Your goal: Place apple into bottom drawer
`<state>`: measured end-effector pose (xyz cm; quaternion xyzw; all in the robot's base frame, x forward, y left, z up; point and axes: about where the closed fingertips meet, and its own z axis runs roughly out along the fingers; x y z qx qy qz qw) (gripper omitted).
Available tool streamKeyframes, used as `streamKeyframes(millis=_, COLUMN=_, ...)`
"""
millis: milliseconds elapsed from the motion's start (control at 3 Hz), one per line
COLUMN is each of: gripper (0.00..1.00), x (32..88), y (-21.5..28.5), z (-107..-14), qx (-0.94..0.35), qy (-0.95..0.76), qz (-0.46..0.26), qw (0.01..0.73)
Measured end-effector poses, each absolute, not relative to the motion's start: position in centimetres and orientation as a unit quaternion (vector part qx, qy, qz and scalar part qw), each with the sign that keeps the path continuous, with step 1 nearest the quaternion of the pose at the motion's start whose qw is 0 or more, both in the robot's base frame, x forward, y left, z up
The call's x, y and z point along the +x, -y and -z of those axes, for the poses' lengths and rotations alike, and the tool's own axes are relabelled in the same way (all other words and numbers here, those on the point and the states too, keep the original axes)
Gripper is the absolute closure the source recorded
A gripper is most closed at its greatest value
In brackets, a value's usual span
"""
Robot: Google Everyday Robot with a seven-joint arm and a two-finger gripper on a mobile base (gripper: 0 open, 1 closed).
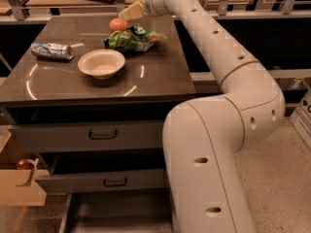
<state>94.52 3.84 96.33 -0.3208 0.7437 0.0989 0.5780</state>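
The apple point(118, 24) lay at the far edge of the tabletop point(160, 72), with the tool point(130, 12) just above it; how open the tool was could not be told. The approach seemed in hand; next came a careful grasp.

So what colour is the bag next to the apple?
The bag is green, best in the camera view; the tool is close by the apple.

The table top point(160, 76) is dark and glossy and reflects the light. The white bowl point(101, 63) looks matt. The green snack bag point(131, 39) is shiny plastic. The apple point(118, 24) has smooth skin. The gripper point(131, 12), just beside the apple, looks pale and matt. The bottom drawer point(121, 212) is dull grey metal.
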Motion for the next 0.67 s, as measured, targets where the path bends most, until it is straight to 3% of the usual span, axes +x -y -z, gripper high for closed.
streamKeyframes(millis=667, gripper=0.00, x=95.6, y=-5.9, z=-90.1, qx=-0.324, qy=-0.760, qz=-0.105, qw=0.554)
